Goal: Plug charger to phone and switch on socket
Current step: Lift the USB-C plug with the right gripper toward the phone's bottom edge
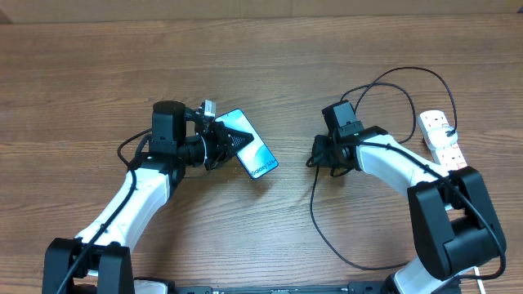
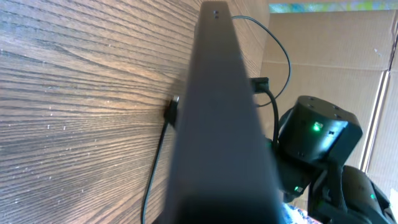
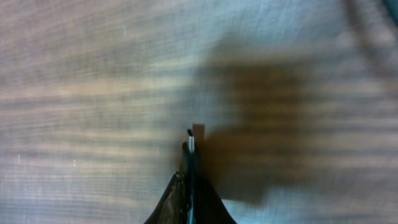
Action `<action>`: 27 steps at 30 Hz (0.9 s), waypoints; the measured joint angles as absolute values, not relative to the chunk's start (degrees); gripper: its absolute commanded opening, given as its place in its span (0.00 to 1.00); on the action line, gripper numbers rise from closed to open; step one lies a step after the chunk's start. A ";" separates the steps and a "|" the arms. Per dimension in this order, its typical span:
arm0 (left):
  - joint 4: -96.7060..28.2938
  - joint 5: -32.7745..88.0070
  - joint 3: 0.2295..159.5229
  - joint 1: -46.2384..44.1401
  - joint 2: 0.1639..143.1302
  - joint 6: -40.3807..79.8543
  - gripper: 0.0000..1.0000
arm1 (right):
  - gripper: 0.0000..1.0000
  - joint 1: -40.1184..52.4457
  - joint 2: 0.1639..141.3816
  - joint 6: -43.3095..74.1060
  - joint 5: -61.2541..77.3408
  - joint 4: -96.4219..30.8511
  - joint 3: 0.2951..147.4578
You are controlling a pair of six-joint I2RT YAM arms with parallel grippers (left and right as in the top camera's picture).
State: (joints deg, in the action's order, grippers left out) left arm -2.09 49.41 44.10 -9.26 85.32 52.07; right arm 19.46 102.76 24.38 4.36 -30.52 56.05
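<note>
Wood-grain table (image 1: 82,82), perhaps cardboard wall (image 2: 323,68) behind

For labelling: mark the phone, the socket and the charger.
phone (image 1: 258,155): overhead view, on its teal screen.
socket (image 1: 442,142): overhead view, on its white body.
charger (image 3: 191,145): right wrist view, on its plug tip.

The brown wood-grain desk (image 1: 245,49) carries a white power strip (image 1: 442,137) at its right edge. A thin black charger cable (image 1: 312,214) loops across the right half toward the front edge.

Phone (image 1: 253,152) screen: small "Galaxy S24" print near lower-right end, barely legible in overhead view.
</note>
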 measured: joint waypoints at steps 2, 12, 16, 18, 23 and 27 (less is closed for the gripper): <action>-2.04 49.69 44.10 -9.26 85.32 52.07 0.04 | 0.04 18.37 102.80 20.75 9.67 -33.85 56.95; 11.84 59.92 44.25 -6.57 85.34 49.63 0.04 | 0.04 13.50 91.98 -2.50 44.23 -50.17 61.56; 17.41 65.23 44.29 -3.77 85.36 49.34 0.04 | 0.04 15.00 87.39 -10.48 51.51 -56.82 61.76; 21.02 67.44 44.31 -2.59 85.43 50.19 0.04 | 0.04 16.60 87.33 -13.13 53.39 -57.91 61.73; 29.19 70.98 44.36 -0.95 85.43 54.00 0.04 | 0.04 21.21 87.50 -16.23 56.75 -55.05 61.73; 30.89 72.79 44.40 -0.75 85.43 56.62 0.04 | 0.04 25.19 87.50 -16.75 58.15 -50.17 61.73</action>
